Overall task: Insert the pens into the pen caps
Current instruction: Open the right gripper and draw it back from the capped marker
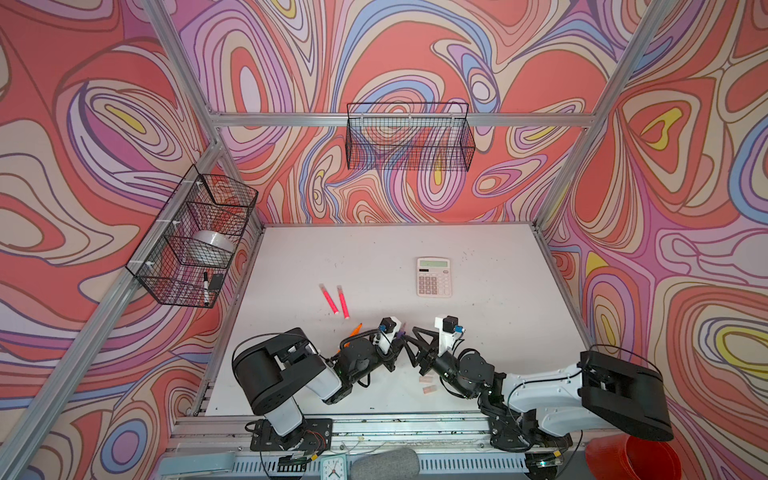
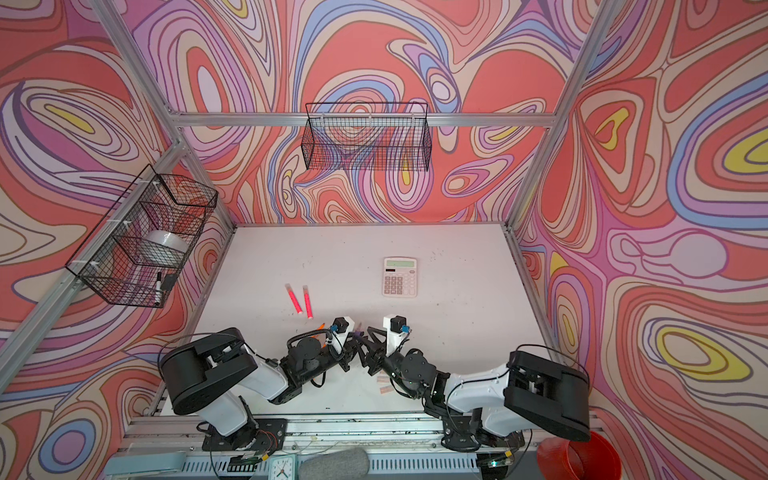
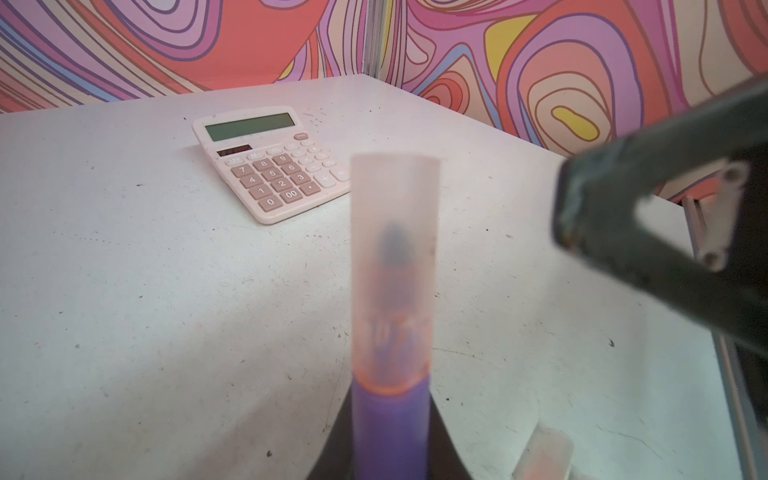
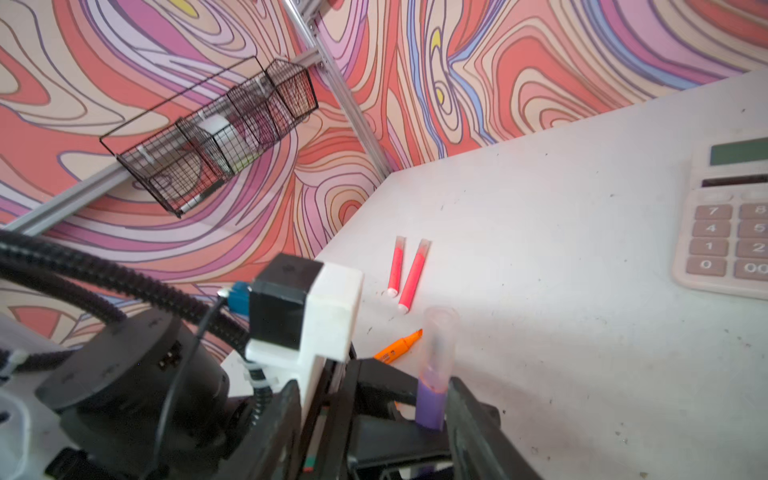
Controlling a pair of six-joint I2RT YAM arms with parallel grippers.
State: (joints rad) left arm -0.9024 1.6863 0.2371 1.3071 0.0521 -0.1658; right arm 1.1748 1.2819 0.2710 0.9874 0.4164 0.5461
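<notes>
The purple pen (image 3: 390,428) stands closest, pinched in the left pincer (image 1: 398,341), with a pale cap (image 3: 395,232) seated over its tip. The right pincer (image 1: 412,347) is spread and clear of that cap. In both top views, reckoned from the pincers, two capped pink pens (image 1: 329,299) lie at ten o'clock, an orange pen (image 1: 355,329) at nine, loose caps (image 1: 428,390) at five and a calculator (image 1: 434,276) at one, all on the worktop (image 1: 498,291).

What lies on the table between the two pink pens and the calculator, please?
Nothing; the table between the pink pens and calculator is bare, in both top views.
</notes>
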